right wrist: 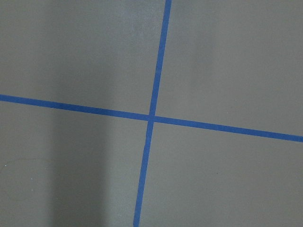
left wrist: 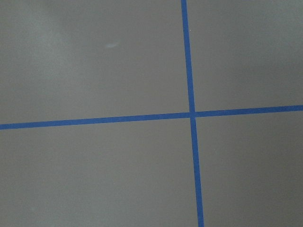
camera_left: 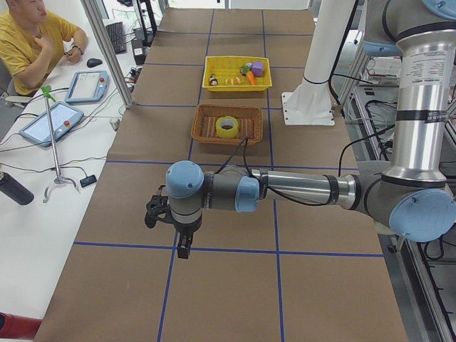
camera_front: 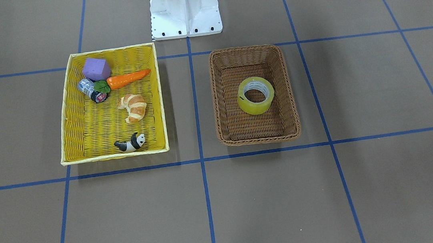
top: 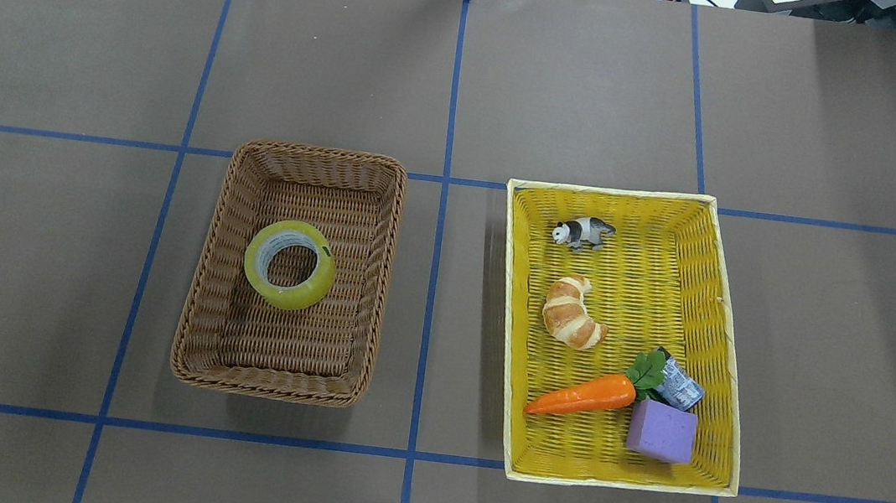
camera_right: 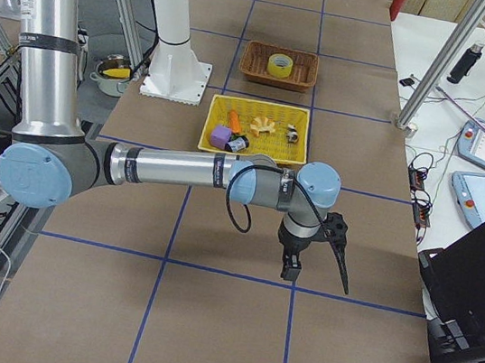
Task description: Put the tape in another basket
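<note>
The roll of yellow-green tape (top: 290, 265) lies flat inside the brown wicker basket (top: 209, 275), on the left of the overhead view; it also shows in the front view (camera_front: 256, 95). Both arms are far from it, over bare table. My left gripper (camera_left: 169, 231) shows only in the exterior left view and my right gripper (camera_right: 315, 265) only in the exterior right view. I cannot tell whether either is open or shut. The wrist views show only brown table and blue grid lines.
A yellow woven tray-basket (top: 728, 351) to the right of the brown basket holds a panda figure (top: 583, 232), a croissant (top: 573, 312), a carrot (top: 584, 393), a purple block (top: 662, 431) and a small blue-white cylinder (top: 681, 388). The white robot base (camera_front: 184, 10) stands behind the baskets.
</note>
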You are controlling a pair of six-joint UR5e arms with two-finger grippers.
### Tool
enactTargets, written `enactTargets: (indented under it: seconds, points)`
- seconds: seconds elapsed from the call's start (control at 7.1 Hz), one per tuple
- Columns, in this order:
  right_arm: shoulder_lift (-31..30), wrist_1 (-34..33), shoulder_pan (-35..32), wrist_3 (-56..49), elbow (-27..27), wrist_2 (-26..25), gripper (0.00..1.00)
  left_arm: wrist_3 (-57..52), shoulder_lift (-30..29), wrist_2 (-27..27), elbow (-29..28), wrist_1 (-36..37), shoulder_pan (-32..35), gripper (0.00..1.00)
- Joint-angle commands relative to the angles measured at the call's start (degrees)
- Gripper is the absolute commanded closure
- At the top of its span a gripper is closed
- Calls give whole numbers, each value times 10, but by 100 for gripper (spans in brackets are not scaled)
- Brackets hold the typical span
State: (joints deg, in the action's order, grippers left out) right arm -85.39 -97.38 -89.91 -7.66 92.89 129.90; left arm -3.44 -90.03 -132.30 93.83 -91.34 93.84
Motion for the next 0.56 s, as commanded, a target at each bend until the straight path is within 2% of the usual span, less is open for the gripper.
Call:
enactTargets:
  seconds: [0.0, 0.42]
  points:
    - [-4, 0, 0, 1, -1, 0, 0, -1, 3, -3, -1, -12, -4, 1]
    - [-7, 0, 0, 1, -17, 1, 0, -1, 3, -2, -1, -13, -4, 1]
